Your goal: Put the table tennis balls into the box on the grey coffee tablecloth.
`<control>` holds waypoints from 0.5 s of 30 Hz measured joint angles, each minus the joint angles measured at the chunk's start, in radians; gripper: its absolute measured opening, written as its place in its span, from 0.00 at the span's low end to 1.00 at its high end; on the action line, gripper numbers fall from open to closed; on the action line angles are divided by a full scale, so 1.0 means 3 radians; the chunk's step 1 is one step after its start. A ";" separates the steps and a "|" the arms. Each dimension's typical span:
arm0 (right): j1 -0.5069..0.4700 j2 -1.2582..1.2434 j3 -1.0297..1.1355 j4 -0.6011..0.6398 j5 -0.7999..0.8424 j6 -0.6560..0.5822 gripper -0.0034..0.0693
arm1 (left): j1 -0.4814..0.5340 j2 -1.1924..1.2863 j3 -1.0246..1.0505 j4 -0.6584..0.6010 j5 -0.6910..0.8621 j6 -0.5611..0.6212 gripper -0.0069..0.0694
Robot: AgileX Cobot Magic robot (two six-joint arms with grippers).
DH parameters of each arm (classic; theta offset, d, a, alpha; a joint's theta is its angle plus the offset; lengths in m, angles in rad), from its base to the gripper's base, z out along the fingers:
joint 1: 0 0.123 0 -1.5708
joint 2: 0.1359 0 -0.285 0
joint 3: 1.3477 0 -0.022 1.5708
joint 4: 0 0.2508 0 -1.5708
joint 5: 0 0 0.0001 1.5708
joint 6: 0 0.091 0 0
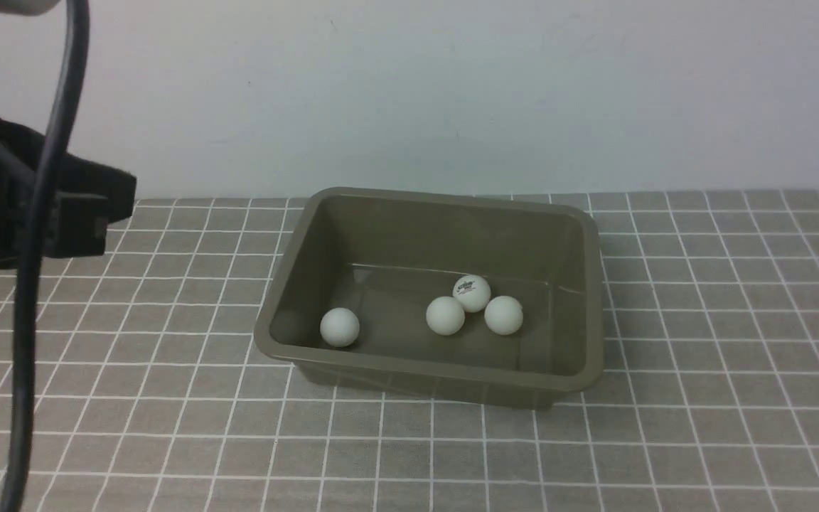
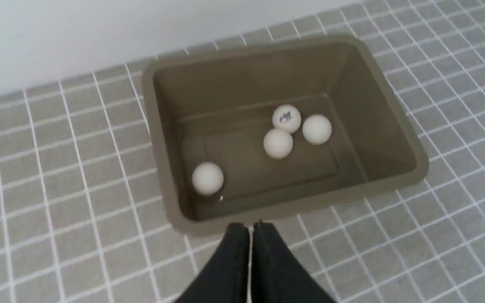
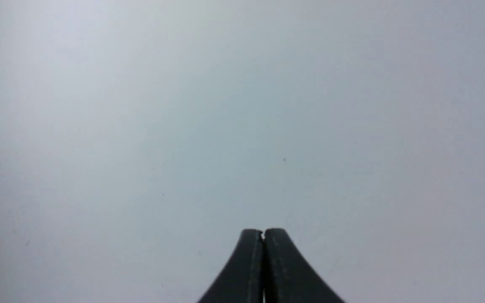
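Note:
The olive-brown box (image 1: 288, 341) stands on the grey coffee tablecloth (image 1: 722, 341). Several white table tennis balls lie inside it: one alone (image 1: 340, 327) near its left wall, and three clustered together, one with a printed logo (image 1: 472, 293), one left of it (image 1: 445, 315), one right of it (image 1: 503, 315). The left wrist view shows the same box (image 2: 158, 139) and balls (image 2: 207, 178). My left gripper (image 2: 250, 227) is shut and empty, raised over the cloth beside the box's rim. My right gripper (image 3: 263, 232) is shut and empty, facing only a blank wall.
My left arm's dark body (image 1: 40, 213) and a black cable (image 1: 29, 299) fill the left edge of the front view. A pale wall (image 1: 452, 92) rises right behind the tablecloth. My right arm is out of the front view.

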 joint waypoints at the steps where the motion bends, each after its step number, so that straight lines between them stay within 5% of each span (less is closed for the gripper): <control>1: 0.0000 0.0003 0.0196 -0.0159 0.0048 0.0207 0.03 | 0.0000 0.0011 0.0000 -0.0017 -0.0042 0.0000 0.08; 15: 0.0000 0.0003 0.0292 -0.0489 -0.0029 0.0351 0.03 | 0.0003 -0.1013 0.1044 0.0157 -0.0636 -0.0030 0.08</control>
